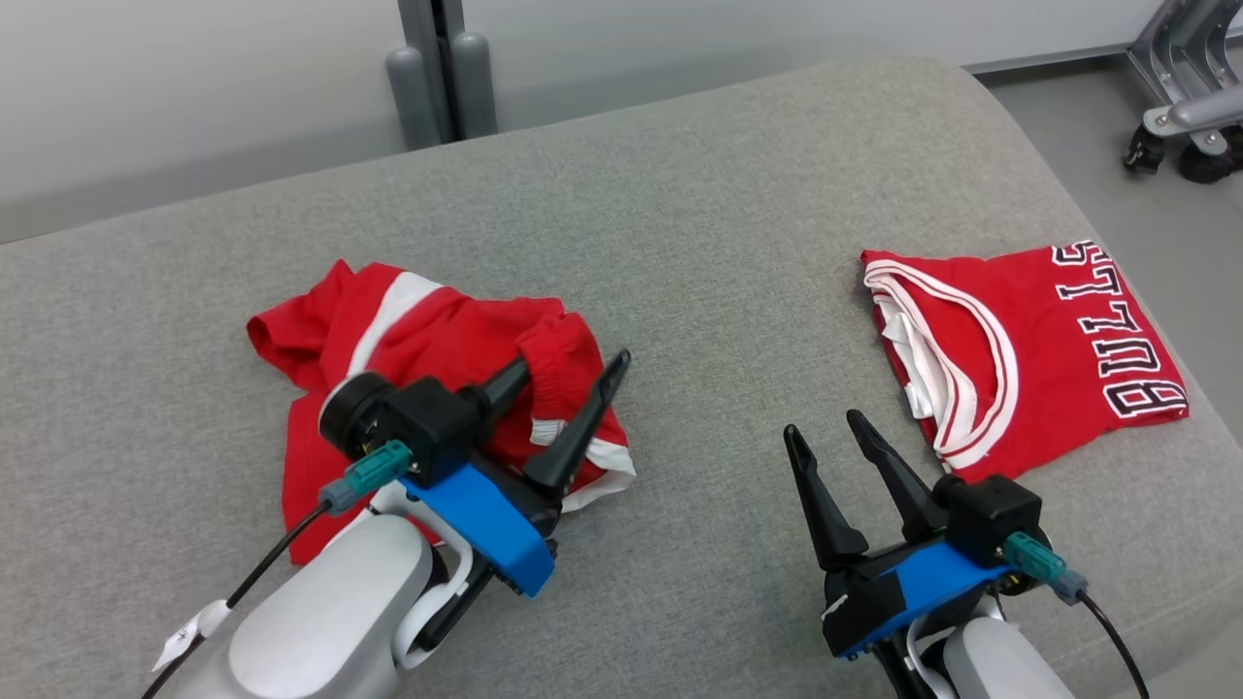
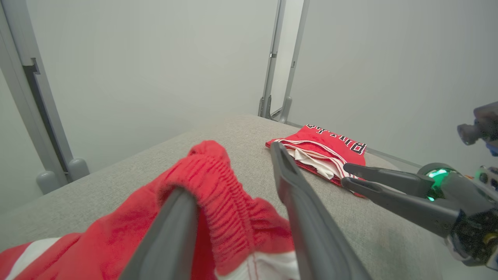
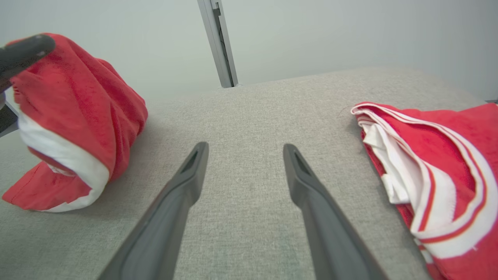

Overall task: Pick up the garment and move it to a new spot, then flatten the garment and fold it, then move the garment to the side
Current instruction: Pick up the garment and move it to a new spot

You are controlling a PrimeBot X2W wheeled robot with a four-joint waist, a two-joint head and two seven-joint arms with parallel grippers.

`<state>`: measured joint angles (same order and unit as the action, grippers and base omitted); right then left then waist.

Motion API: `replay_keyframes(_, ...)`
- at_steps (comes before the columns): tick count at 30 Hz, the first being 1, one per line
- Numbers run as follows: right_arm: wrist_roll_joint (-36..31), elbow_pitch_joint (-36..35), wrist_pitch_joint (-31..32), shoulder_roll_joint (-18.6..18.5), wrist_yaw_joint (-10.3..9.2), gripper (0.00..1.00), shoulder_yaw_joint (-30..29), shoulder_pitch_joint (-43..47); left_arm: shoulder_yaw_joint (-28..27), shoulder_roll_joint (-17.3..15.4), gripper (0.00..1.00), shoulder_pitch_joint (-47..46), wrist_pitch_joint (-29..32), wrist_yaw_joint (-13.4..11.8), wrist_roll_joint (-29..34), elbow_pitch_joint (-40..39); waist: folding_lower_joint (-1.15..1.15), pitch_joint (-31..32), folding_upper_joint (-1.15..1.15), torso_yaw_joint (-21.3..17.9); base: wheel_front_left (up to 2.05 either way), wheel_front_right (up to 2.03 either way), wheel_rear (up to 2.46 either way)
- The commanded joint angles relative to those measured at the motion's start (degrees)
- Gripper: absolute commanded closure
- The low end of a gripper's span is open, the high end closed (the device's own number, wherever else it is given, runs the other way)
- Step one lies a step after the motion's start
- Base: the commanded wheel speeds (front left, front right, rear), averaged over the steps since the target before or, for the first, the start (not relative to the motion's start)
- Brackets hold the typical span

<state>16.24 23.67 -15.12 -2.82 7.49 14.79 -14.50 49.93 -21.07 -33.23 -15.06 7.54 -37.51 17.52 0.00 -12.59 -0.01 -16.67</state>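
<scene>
Grey cushion (image 1: 680, 194): at nine o'clock, left gripper (image 1: 575, 364) jaws apart, yet the red shorts (image 1: 388, 330) hang their waistband (image 1: 558, 354) over one finger; withdrawing could drag them. Right gripper (image 1: 823, 424) jaws apart, empty.

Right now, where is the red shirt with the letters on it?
In the head view the shirt lies folded on the grey cushion, on the robot's right, just beyond the right gripper, apart from the crumpled red shorts.
</scene>
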Motion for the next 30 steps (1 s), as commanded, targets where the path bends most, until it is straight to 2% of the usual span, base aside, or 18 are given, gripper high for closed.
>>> replay_keyframes(1,-0.11,-0.13,-0.03,-0.18,0.01,0.0,-0.27,0.92,-0.17,0.21,0.0,0.71,-0.14,-0.11,0.26,0.72,0.0,0.3,0.01,0.17,0.0,0.0,0.0)
replay_keyframes(4,-0.35,0.15,-0.03,-0.18,0.01,0.0,-1.21,0.85,-2.62,0.48,0.0,2.86,-0.14,-0.11,-0.11,2.47,0.0,1.37,0.01,1.41,0.0,0.0,0.0)
replay_keyframes(11,-0.59,1.5,-0.03,-0.21,0.01,0.0,-2.01,1.43,-12.49,1.72,0.0,9.96,-0.13,-0.11,1.05,4.7,0.0,4.88,0.01,5.53,0.0,0.0,0.0)
replay_keyframes(18,-0.69,3.7,-0.02,-0.19,0.01,0.0,-2.52,2.02,-17.26,3.04,0.0,17.23,-0.13,-0.11,1.25,7.11,0.0,8.45,0.01,9.17,0.0,0.0,0.0)
replay_keyframes(25,-0.07,4.91,-0.03,-0.21,0.01,0.0,-2.4,2.52,-26.21,6.05,0.0,23.79,-0.13,-0.11,3.13,8.92,0.0,11.03,0.01,10.53,0.0,0.0,0.0)
replay_keyframes(30,0.09,5.38,-0.03,-0.21,0.01,0.0,-2.32,3.48,-35.22,9.19,0.0,29.2,-0.12,-0.1,6.64,8.19,0.0,11.96,0.01,11.07,0.0,0.0,0.0)
